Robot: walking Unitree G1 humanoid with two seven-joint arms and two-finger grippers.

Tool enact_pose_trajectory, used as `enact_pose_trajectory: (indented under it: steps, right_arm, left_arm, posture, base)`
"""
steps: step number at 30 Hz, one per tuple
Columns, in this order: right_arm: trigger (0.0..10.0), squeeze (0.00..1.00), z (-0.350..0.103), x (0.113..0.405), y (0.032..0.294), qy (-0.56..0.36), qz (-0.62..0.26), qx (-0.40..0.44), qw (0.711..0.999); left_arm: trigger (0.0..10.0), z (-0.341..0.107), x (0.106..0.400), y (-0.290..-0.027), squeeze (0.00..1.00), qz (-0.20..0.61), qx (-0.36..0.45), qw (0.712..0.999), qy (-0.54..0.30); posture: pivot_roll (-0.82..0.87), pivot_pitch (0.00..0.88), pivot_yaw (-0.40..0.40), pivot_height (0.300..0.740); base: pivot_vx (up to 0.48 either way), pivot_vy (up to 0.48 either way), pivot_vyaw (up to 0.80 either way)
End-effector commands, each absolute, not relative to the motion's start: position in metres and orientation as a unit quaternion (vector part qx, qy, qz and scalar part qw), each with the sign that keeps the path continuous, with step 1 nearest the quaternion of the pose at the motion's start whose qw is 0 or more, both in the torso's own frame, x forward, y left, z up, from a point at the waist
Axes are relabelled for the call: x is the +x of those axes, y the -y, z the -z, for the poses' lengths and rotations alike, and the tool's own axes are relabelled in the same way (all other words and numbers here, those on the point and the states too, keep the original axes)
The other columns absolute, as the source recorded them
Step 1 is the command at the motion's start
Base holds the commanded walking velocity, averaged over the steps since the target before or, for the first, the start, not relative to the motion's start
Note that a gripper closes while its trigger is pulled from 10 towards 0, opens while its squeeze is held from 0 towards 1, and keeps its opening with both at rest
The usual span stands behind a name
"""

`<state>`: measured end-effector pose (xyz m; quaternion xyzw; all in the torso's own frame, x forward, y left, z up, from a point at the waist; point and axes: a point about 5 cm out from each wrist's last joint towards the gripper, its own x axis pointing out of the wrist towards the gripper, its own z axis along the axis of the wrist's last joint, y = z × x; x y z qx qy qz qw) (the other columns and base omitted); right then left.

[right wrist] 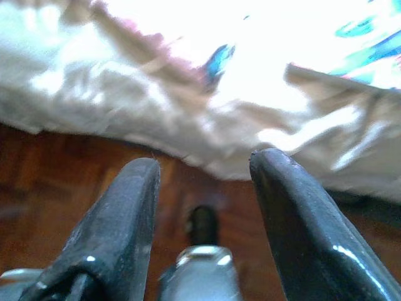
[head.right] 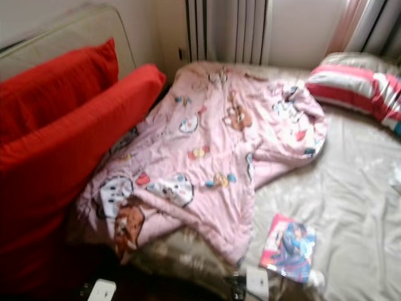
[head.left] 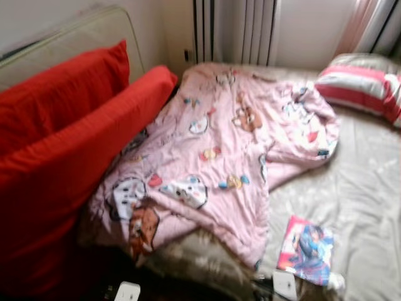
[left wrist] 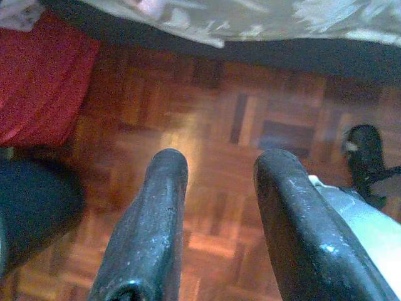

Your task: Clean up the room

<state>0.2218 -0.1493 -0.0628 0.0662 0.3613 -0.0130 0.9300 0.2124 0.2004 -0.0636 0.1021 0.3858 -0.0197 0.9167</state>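
Note:
A crumpled pink quilt (head.left: 213, 150) with cartoon prints lies across the left half of the bed (head.left: 363, 194), one corner hanging over the near edge. A colourful picture book (head.left: 307, 249) lies flat on the beige sheet near the front edge. Two red cushions (head.left: 69, 163) lean against the bed's left side. My left gripper (left wrist: 216, 166) hangs open above the wooden floor (left wrist: 213, 125), with nothing between its fingers. My right gripper (right wrist: 203, 169) is open too, well above the floor and pointing at the bed's hanging sheet (right wrist: 125, 106).
A striped pink and white pillow (head.left: 363, 84) sits at the bed's far right by a curtain. A grey striped curtain hangs at the wall behind the bed. A beige headboard (head.left: 75, 37) rises behind the cushions. White parts (head.left: 128, 291) of my arms show at the bottom edge.

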Motion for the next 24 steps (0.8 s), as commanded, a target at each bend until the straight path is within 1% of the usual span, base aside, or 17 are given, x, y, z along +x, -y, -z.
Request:
enact_pose_trajectory:
  steps: [1, 9, 18, 21, 23, 24]
  right_arm:
    - [10.0, 0.0, 0.071, 0.208, 0.151, -0.383, 0.016, 0.07, 0.921]
    - [10.0, 0.0, 0.071, 0.208, 0.157, -0.381, 0.019, 0.07, 0.922]
    - [10.0, 0.0, 0.067, 0.212, 0.16, -0.36, 0.015, 0.061, 0.931]
    - [10.0, 0.0, 0.062, 0.218, 0.155, -0.339, -0.026, 0.036, 0.94]
    - [10.0, 0.0, 0.056, 0.224, 0.148, -0.312, -0.084, 0.002, 0.946]
    - [10.0, 0.0, 0.054, 0.227, 0.151, -0.305, -0.092, -0.003, 0.948]
  left_arm:
    - [10.0, 0.069, 0.202, -0.206, 0.0, 0.013, 0.106, 0.908, -0.406]
    - [10.0, 0.069, 0.202, -0.205, 0.0, 0.011, 0.103, 0.909, -0.405]
    - [10.0, 0.067, 0.205, -0.202, 0.0, 0.018, 0.104, 0.915, -0.39]
    - [10.0, 0.065, 0.209, -0.2, 0.0, 0.018, 0.099, 0.92, -0.379]
    - [10.0, 0.063, 0.212, -0.199, 0.0, 0.021, 0.099, 0.923, -0.37]
    - [10.0, 0.063, 0.212, -0.199, 0.0, 0.021, 0.098, 0.925, -0.367]
  posture:
    - [0.01, 0.163, 0.05, 0.74]
    - [0.0, 0.158, 0.049, 0.74]
    - [-0.04, 0.125, 0.031, 0.74]
    - [-0.05, 0.107, 0.023, 0.74]
    - [-0.05, 0.096, 0.027, 0.74]
    - [-0.07, 0.083, 0.032, 0.74]
  base:
    - [0.0, -0.311, 0.0]
    - [0.0, -0.308, 0.0]
    - [0.0, 0.0, 0.0]
    - [0.0, 0.0, 0.0]
    - [0.0, 0.0, 0.0]
    - [0.0, 0.0, 0.0]
